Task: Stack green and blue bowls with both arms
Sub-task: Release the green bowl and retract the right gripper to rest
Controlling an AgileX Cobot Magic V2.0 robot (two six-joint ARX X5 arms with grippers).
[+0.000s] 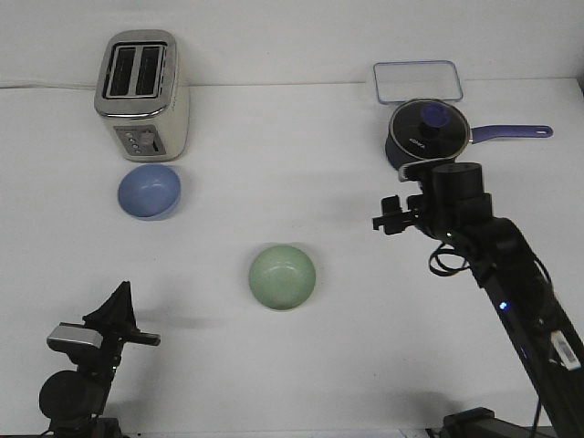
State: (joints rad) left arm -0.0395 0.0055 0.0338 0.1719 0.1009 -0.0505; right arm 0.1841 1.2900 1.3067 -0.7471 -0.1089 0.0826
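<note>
The pale green bowl [282,276] sits upright in the middle of the white table. The light blue bowl [149,191] sits upright at the left, just in front of the toaster. My left gripper [119,297] is low at the near left, well in front of the blue bowl, with its pointed fingers together and holding nothing. My right arm's wrist [453,189] hovers at the right, beyond and to the right of the green bowl. Its fingers are visible beside the wrist, and its jaws stand open.
A silver toaster [141,94] stands at the back left. A dark navy saucepan [427,135] with a purple handle sits at the back right, right behind my right wrist. A clear lidded container [417,80] lies behind the saucepan.
</note>
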